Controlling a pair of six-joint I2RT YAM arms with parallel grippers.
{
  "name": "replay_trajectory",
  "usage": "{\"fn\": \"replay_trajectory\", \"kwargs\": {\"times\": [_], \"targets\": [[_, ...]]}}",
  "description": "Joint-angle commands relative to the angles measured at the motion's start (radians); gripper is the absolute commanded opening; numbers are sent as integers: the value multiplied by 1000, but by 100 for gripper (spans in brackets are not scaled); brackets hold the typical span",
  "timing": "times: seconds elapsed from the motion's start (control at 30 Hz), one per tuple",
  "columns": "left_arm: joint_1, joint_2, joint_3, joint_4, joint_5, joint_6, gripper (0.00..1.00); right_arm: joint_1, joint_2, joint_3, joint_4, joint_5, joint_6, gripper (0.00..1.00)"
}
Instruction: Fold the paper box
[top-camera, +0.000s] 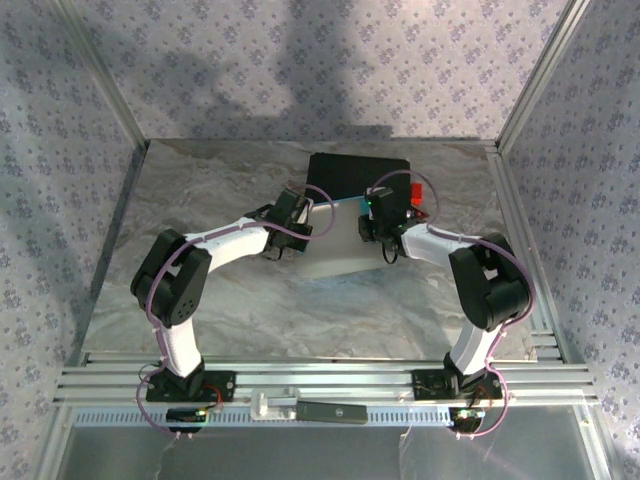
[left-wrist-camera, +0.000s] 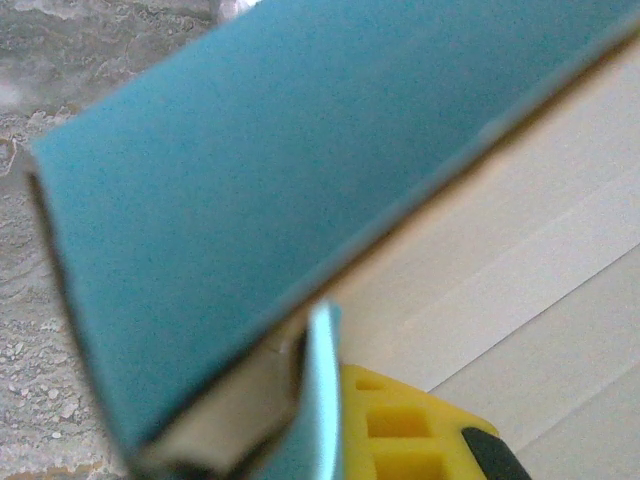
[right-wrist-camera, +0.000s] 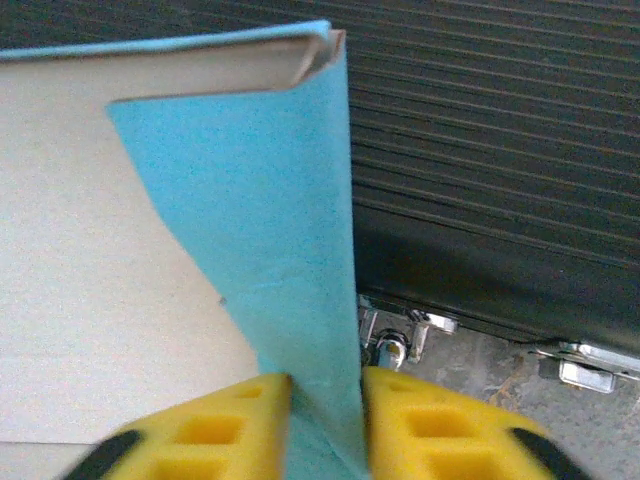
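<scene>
While the left gripper (left-wrist-camera: 315, 430) clamps a raised flap and the right gripper closes on another, we see the box (right-wrist-camera: 250, 200) partly folded: cyan outside, white inside, base flat.

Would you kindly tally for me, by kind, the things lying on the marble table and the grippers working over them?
paper box: 1
black case: 1
red things: at least 1
grippers: 2 (left gripper, right gripper)
Total: at least 5
</scene>
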Motion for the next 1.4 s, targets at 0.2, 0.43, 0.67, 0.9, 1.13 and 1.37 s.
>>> {"fn": "replay_trajectory", "kwargs": {"times": [0.2,0.43,0.67,0.9,1.13,1.37], "targets": [[-25,-38,-17,-34,27,52,0,153,61,110,-257,563,102,0],[-28,-66,-39,-17,30,29,0,278,207,273,-612,923,351,0],[-31,-92,-66,-8,34,19,0,308,187,249,-570,902,339,0],[-49,-149,-134,12,22,14,0,198,-119,-146,69,260,81,7],[-74,-147,-160,17,-21,15,0,83,-136,-204,174,-12,49,18],[-78,-142,-154,17,-25,23,0,27,-140,-198,177,-94,43,24]]}}
